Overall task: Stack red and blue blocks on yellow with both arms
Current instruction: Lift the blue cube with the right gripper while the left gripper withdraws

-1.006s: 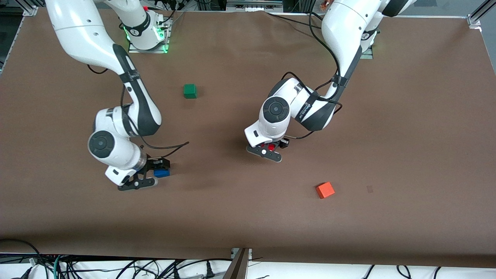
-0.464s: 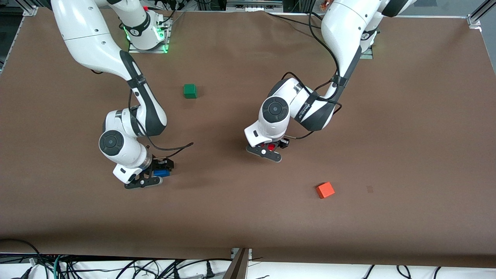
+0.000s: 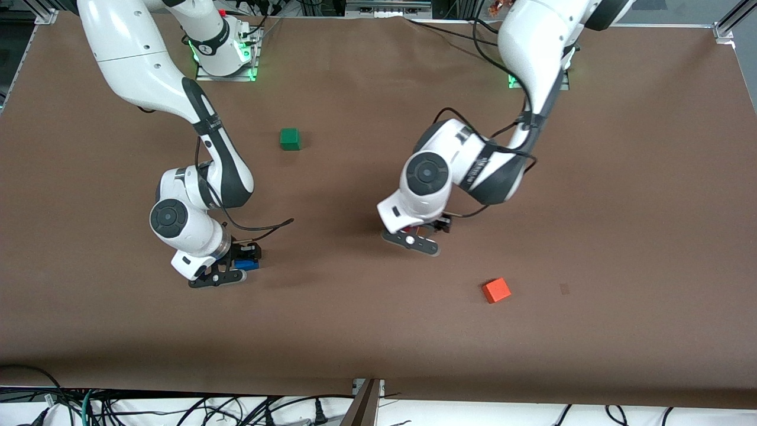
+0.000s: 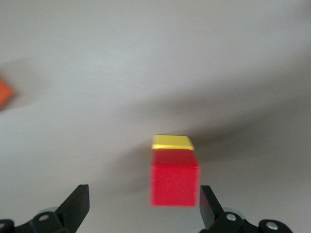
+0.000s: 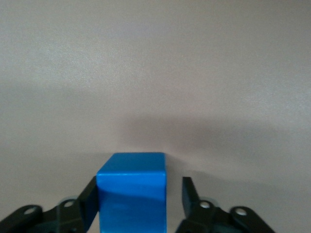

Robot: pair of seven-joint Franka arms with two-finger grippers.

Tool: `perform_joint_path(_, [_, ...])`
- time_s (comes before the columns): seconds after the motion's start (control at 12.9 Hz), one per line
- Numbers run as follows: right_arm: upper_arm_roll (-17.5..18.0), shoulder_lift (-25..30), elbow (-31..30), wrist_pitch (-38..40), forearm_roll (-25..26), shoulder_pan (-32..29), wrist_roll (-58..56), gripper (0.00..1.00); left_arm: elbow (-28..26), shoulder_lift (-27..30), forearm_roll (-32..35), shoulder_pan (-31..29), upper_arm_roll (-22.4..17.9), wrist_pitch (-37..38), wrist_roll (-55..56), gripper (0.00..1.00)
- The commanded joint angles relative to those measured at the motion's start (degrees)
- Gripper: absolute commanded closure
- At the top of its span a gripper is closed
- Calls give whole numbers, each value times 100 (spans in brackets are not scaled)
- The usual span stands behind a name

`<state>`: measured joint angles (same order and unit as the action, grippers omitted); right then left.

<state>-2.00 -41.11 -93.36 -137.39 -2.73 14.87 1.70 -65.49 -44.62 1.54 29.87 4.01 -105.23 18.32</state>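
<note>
In the left wrist view the deep red cube (image 4: 175,184) sits on the yellow cube (image 4: 172,142), whose top edge shows past it. My left gripper (image 4: 143,196) is open, its fingers spread wide on either side of the red cube and apart from it. In the front view my left gripper (image 3: 417,234) hangs over this stack and hides most of it. My right gripper (image 5: 140,187) straddles the bright blue cube (image 5: 132,194): one finger touches it and a gap shows at the other. The blue cube also shows in the front view (image 3: 249,264), at my right gripper (image 3: 239,261).
A lighter orange-red cube (image 3: 495,290) lies nearer the front camera, toward the left arm's end, and shows at the edge of the left wrist view (image 4: 4,92). A green cube (image 3: 290,139) lies nearer the bases, between the arms. The brown table (image 3: 591,207) stretches around them.
My left arm has shifted slightly toward the front camera, and only a sliver of the red cube still shows under it in the front view. My right arm moved in around the blue cube, then stayed.
</note>
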Motion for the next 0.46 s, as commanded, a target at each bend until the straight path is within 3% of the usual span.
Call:
perform_joint_path(0.0, [15,86,-68,-59,-96,-19,-29,46,791,180,83,-674,83,678,-92,0])
perform_joint_path(0.23, [24,200,167,386,-87,69,390,50,758,944,66,-1552,56,705,-92,0])
perform_joint_path(0.39, [24,200,798,1228,-96,226,874,50,749,1305,66,-2237,74,705,-101,0])
